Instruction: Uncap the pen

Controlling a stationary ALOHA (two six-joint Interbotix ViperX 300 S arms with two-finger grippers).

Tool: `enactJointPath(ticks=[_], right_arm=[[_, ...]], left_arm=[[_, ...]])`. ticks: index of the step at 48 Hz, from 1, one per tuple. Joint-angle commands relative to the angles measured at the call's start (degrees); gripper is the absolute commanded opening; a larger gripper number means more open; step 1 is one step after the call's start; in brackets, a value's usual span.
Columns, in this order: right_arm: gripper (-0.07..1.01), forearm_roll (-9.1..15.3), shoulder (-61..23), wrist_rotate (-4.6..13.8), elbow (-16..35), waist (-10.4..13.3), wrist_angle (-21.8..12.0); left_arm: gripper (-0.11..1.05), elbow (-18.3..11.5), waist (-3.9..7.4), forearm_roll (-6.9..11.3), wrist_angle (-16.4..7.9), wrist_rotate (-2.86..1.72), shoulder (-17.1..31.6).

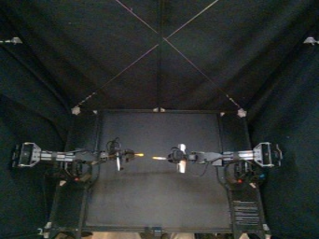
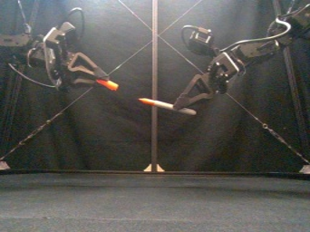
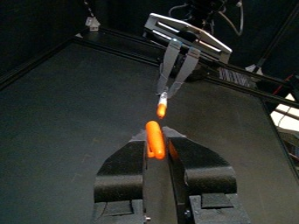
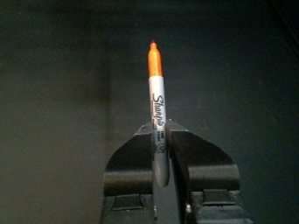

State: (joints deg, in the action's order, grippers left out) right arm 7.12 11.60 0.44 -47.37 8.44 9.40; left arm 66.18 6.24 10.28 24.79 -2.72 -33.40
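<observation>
Where the jaws of the left gripper [image 3: 156, 162] meet, an orange cap [image 3: 153, 140] is clamped between them, so that the jaws are closed down to the cap's width and its free end is seen sticking out past their tips. In the front view the cap is shown pointing down and toward the middle of the booth, held high above the table [image 2: 155, 195]. The right gripper [image 4: 160, 131] is likewise closed tightly, on the barrel of the pen [image 4: 156, 94]. The rear of the pale barrel is pinched between the two jaws, while the printed part and the orange front end with its tip are left projecting beyond them. The pen is carried in the air a little lower than the cap, slightly tilted, with its tip aimed toward the left gripper. Cap and pen are held apart, a clear gap being visible between the cap's end and the pen's tip in the front and top views; the cap is thus off the pen. Both are lined up roughly on one line across the table's middle. Behind the grippers, the left arm [image 1: 56, 155] is seen reaching in from the left side and the right arm [image 1: 237, 155] from the right, both raised over the black table, with the black curtain [image 1: 159, 56] hung at the back.
</observation>
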Motion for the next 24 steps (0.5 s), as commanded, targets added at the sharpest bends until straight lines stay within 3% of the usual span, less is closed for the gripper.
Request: enactJointPath(ticks=[1, 10, 24], right_arm=[[0.40, -0.18, 2.02, -0.09, 0.26, 0.09, 0.44], [0.40, 0.00, 2.11, -0.09, 0.18, 0.09, 0.53], [0.40, -0.09, 2.37, -0.09, 0.18, 0.09, 0.53]], left_arm=[[0.40, 0.44, -0.18, 0.09, 0.18, 0.09, -2.55], [0.40, 2.11, -0.09, 0.00, -0.26, 0.09, -5.54], [0.40, 2.64, -0.18, 0.00, -1.23, 0.09, -6.06]])
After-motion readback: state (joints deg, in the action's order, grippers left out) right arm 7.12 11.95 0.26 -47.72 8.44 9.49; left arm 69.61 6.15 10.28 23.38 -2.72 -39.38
